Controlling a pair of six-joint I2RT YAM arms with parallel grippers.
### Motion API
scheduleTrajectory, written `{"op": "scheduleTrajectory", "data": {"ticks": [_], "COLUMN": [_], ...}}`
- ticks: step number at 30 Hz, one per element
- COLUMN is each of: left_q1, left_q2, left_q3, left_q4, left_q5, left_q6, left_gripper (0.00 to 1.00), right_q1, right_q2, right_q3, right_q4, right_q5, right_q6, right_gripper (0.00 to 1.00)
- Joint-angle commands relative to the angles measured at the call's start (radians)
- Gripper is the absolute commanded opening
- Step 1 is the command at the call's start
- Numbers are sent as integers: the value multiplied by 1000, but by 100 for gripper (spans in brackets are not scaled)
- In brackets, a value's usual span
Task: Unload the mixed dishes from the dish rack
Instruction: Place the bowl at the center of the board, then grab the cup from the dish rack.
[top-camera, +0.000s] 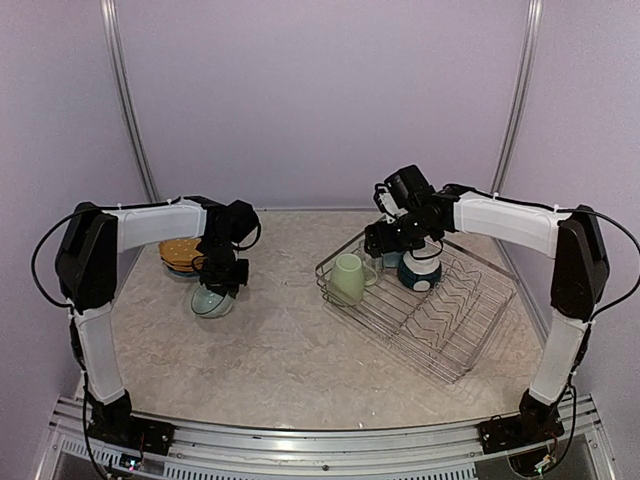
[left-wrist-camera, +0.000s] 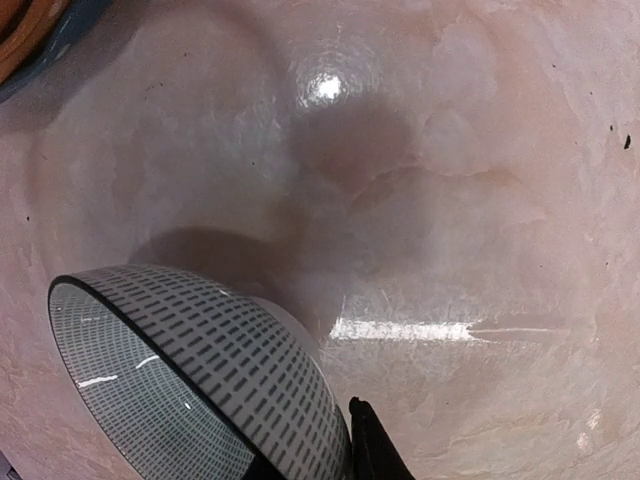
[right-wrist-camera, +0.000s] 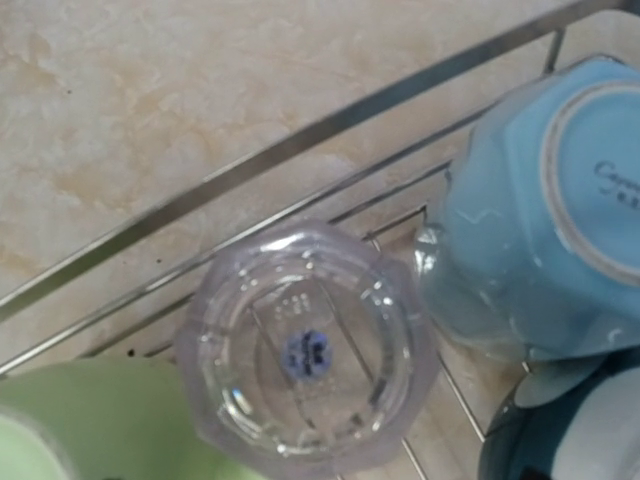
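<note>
Hanging low at the left of the desk, the left pincer meets the rim of the teal bowl. The bowl lies just beside the yellow plates, well apart from the dish rack. The right pincer hovers over the rack's far corner, near the pale green mug and the dark-blue white-lined bowl.

In the left wrist view the bowl is tilted, with one dark fingertip at its rim. I cannot tell whether the pincer clamps the rim or merely stands at it. Freed at that tilt, the bowl could rock or roll into the plates.

In the right wrist view the clear glass stands in the rack directly below, crowded between the green mug and the upturned light blue mug. No fingers show, so the pincer looks spread wide and empty. Coming down, a finger could strike a mug or a wire, and the smooth glass might slip.
</note>
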Motion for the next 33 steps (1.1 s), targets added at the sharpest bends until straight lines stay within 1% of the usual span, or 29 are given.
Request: {"op": "scheduleTrajectory", "data": {"ticks": [1, 10, 14, 23, 29, 33], "left_q1": [5, 0, -10, -18, -29, -34], "left_q2": [18, 2, -20, -91, -165, -209], "left_q3": [30, 22, 20, 14, 15, 27], "left_q4": [-11, -6, -8, -20, -26, -28], "left_q5": [-19, -14, -12, -11, -2, 8], "left_q6": [13, 12, 15, 15, 16, 19], "left_gripper": [20, 37, 44, 56, 63, 66], "right_q1": [6, 13, 17, 28, 34, 37], "right_q2": [34, 86, 123, 195, 222, 241], "right_q3": [37, 80, 121, 201, 213, 233], "right_q4": [-25, -27, -52, -111, -119, -125], "right_q5": [17, 37, 53, 120, 123, 126], "right_q6": [-9, 39, 45, 61, 61, 55], "right_gripper": [83, 83, 83, 82, 80, 79]}}
